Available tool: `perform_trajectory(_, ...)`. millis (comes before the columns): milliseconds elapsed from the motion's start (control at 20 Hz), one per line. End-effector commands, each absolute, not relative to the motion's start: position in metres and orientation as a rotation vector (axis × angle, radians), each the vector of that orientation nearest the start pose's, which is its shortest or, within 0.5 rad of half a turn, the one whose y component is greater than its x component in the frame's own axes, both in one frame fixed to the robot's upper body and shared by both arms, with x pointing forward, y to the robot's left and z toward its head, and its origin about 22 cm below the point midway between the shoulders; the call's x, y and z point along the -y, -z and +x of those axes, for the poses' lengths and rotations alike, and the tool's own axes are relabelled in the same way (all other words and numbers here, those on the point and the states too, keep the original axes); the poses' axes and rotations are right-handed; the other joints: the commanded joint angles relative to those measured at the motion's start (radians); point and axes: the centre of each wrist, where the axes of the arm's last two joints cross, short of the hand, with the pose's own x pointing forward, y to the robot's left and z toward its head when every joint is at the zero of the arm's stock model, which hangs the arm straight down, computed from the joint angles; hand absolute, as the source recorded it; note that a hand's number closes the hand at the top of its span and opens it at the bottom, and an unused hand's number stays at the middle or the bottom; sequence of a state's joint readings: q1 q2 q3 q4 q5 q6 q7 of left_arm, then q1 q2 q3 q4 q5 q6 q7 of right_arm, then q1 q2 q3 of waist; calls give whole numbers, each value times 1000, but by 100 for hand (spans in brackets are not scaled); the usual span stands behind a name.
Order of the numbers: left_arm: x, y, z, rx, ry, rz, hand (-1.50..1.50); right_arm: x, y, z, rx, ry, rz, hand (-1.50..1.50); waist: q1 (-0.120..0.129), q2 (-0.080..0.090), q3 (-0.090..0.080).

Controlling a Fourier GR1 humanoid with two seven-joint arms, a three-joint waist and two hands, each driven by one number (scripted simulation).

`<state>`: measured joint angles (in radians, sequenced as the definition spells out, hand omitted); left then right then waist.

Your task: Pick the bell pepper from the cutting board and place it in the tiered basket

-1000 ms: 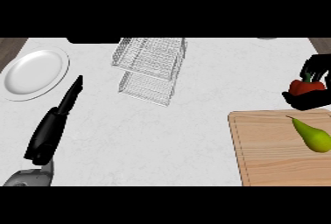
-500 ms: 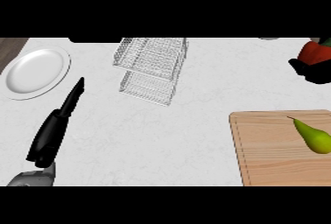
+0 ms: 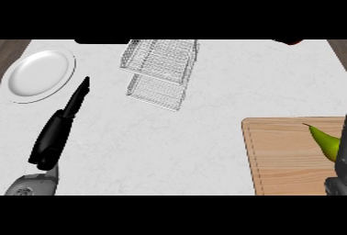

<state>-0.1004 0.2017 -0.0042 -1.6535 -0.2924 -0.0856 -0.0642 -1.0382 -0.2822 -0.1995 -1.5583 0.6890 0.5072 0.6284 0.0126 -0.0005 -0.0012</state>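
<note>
The red bell pepper point(image 3: 293, 42) has risen to the top edge since before, its right hand's grip hidden. The wire basket point(image 3: 157, 69) holds nothing; the left hand point(image 3: 58, 131) lies straight-fingered on the worktop point(image 3: 196, 137).

Single head view, looking steeply down on the counter point(image 3: 203, 151) from above; forearms enter from the lower edge.

Pale grained wood cutting board point(image 3: 284, 156), thin wire tiered basket point(image 3: 159, 69) (metal), glossy white plate point(image 3: 37, 73).
</note>
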Motion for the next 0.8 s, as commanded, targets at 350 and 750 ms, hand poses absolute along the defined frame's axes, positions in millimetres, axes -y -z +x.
perform_trajectory(350, -264, -57, 266, 1759, 503, 291, 0, 104, -368, 397, 1579, -681, -767, 150, 18, 7, 0)
perform_trajectory(750, -269, -56, 260, 1772, 523, 263, 0, 50, -344, 427, 1525, -710, -737, 150, 37, 14, -1)
